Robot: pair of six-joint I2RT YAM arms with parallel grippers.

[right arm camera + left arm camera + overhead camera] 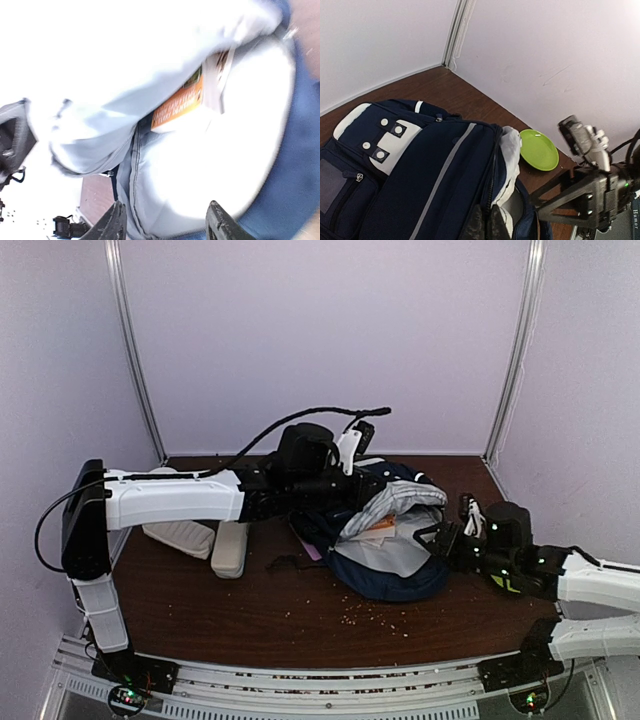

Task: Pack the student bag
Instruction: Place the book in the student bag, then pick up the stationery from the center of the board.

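The student bag [385, 580] lay open at the centre of the table [250, 610]. The left gripper [487, 225] was pinched shut on its zip rim. The right gripper [169, 224], toward the table's right edge, stood wide and empty. Fabric judged soft and floppy, best held at the rim.

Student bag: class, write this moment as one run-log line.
student bag open, orange book inside | left fingers shut on its edge | right fingers open, facing the opening

"Humor" on grey object [635, 220], orange booklet [179, 103] lettering too blurred
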